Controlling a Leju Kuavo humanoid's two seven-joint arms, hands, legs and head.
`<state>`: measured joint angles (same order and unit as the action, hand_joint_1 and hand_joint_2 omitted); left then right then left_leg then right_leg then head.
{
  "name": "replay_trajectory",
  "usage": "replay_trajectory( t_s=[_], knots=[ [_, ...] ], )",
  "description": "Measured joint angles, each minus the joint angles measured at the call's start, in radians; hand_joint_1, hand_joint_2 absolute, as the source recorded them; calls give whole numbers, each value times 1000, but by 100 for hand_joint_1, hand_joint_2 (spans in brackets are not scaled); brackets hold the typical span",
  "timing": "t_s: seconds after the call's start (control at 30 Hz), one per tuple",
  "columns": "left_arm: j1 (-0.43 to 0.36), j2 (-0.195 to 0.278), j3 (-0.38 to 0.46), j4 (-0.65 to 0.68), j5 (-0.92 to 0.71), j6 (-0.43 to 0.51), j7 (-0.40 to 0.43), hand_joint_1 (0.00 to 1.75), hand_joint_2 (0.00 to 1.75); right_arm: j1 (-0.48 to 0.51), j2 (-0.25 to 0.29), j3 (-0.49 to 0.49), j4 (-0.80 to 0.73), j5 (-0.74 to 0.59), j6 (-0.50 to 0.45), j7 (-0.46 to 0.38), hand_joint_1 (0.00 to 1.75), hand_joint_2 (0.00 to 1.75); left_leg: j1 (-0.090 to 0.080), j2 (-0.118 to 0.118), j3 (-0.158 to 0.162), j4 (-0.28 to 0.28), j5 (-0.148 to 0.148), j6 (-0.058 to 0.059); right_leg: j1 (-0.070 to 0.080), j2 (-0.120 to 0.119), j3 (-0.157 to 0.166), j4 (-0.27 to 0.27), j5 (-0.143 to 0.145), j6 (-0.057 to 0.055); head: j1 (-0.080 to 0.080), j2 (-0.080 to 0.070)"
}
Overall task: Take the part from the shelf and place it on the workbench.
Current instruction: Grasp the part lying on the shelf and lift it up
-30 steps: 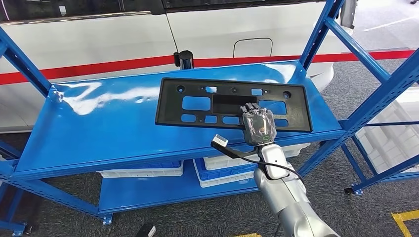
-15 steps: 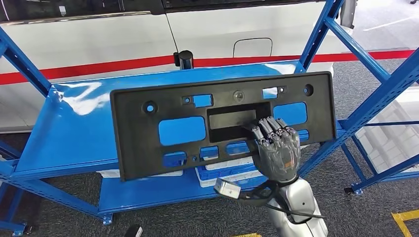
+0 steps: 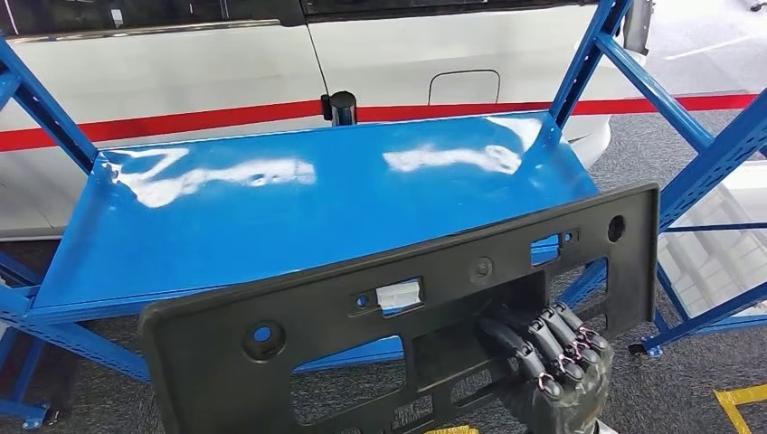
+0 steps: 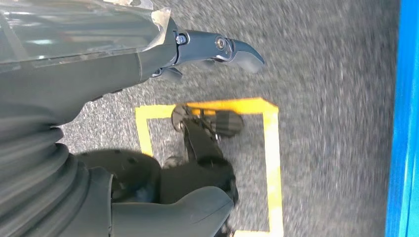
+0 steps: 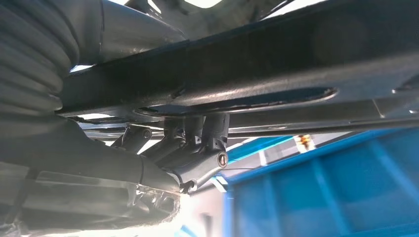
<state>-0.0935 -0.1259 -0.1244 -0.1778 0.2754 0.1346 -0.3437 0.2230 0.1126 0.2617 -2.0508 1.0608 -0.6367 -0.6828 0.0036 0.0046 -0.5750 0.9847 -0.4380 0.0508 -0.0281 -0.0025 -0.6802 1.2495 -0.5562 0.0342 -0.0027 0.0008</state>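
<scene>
The part is a long black plastic plate with several cutouts. It hangs tilted in the air in front of the blue shelf, close to the camera, with its right end higher. My right hand grips it from below, fingers hooked through its middle opening. The right wrist view shows those fingers curled over the part's edge. My left hand hangs over the grey floor, fingers apart and holding nothing.
The shelf's top deck is bare and glossy, with blue uprights at its corners. A white vehicle with a red stripe stands behind it. White crates sit to the right. Yellow tape marks the floor.
The part has come off the shelf deck and moved toward the camera and downward, carried by my right hand, which has drawn back to the lower edge of the head view.
</scene>
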Motion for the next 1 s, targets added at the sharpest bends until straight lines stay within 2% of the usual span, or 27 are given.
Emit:
replay_trajectory(
  t_s=[0.03,0.07,0.13,0.17,0.2,0.3,0.33,0.43,0.47,0.5,0.57,0.6,0.63,0.73,0.77,0.83,0.9,0.93,0.97,1.0],
  knots=[
    [0,0,0,0,0,0,0,0,175,0,0,0,0,-1,0,0,175,175,0,0,0,0,0,0,0,0,1,-1,0,0,0,0],
    [1,0,2,0,1,2,-2,0,175,2,1,0,-2,-5,0,0,175,175,1,0,0,0,1,-1,-1,0,19,-29,8,3,0,0],
    [8,2,28,0,22,38,-18,0,175,24,6,-4,-16,-60,0,0,175,175,1,-4,-5,8,1,-21,0,2,92,-150,35,-1,-1,0],
    [13,2,44,0,35,58,-26,0,175,37,9,-5,-24,-89,0,-1,175,175,4,-6,-7,13,3,-32,-1,4,127,-210,51,-6,-1,0],
    [17,3,58,0,46,77,-32,0,175,48,12,-7,-30,-115,0,-1,175,175,6,-7,-10,18,3,-43,-1,5,145,-243,59,-16,-2,0],
    [21,4,66,0,50,83,-34,0,175,55,13,-7,-31,-120,0,-1,175,175,11,-7,-14,24,0,-49,-5,4,145,-244,65,-26,-1,0],
    [22,4,69,0,50,84,-34,0,175,57,15,-7,-32,-121,0,-1,175,175,11,-7,-30,64,-33,-52,-4,4,143,-243,69,-31,-2,0],
    [28,4,86,0,57,96,-38,0,175,69,19,-7,-34,-136,0,-1,175,175,12,-7,-111,286,-166,-61,7,0,126,-241,83,-48,-6,0],
    [29,4,92,0,64,104,-39,0,175,73,19,-7,-34,-148,0,-1,175,175,12,-7,-106,298,-165,-58,10,0,123,-241,84,-49,-6,0],
    [30,4,98,0,73,114,-40,0,175,77,19,-8,-34,-161,0,-1,175,175,11,-7,-76,253,-141,-52,12,0,123,-241,86,-48,-6,0],
    [30,5,115,0,90,135,-41,0,175,83,19,-8,-31,-183,0,-1,175,175,7,-7,10,109,-86,-36,17,0,123,-240,89,-46,-5,0],
    [30,5,122,0,97,145,-40,0,175,84,19,-8,-28,-189,0,-1,175,175,3,-5,40,55,-70,-29,19,0,123,-240,91,-44,-5,0],
    [29,5,130,0,103,155,-39,0,175,85,19,-8,-24,-191,0,-1,175,175,-1,-4,55,25,-64,-24,20,-1,122,-240,93,-41,-5,0],
    [30,5,147,0,112,173,-31,0,175,85,19,-8,-12,-189,0,-1,175,175,-5,-1,54,8,-51,-12,20,-2,116,-242,100,-25,-6,0],
    [31,4,151,0,112,175,-29,0,175,84,19,-8,-8,-188,0,-1,175,175,-4,0,53,1,-42,-6,20,-2,109,-232,92,-22,-5,0],
    [31,2,157,0,113,178,-28,0,175,84,18,-9,-2,-187,0,-1,175,175,0,3,46,-9,-26,4,20,-1,72,-156,44,-26,-2,0],
    [31,2,159,0,113,178,-27,0,175,84,16,-9,5,-187,0,-1,175,175,-2,4,31,-8,-18,8,16,0,21,-27,-20,-30,0,0],
    [32,1,159,0,113,178,-27,0,175,85,15,-9,9,-187,0,-1,175,175,-3,4,25,-7,-14,7,15,0,7,18,-38,-26,0,0],
    [33,1,160,0,113,178,-26,0,175,85,15,-9,13,-187,0,-1,175,175,-3,5,19,-6,-10,6,14,0,13,25,-40,-19,0,0],
    [33,0,160,0,113,178,-26,0,175,85,15,-9,16,-188,0,-1,175,175,-3,4,15,-4,-7,4,12,0,40,-11,-27,-10,0,0]
  ],
)
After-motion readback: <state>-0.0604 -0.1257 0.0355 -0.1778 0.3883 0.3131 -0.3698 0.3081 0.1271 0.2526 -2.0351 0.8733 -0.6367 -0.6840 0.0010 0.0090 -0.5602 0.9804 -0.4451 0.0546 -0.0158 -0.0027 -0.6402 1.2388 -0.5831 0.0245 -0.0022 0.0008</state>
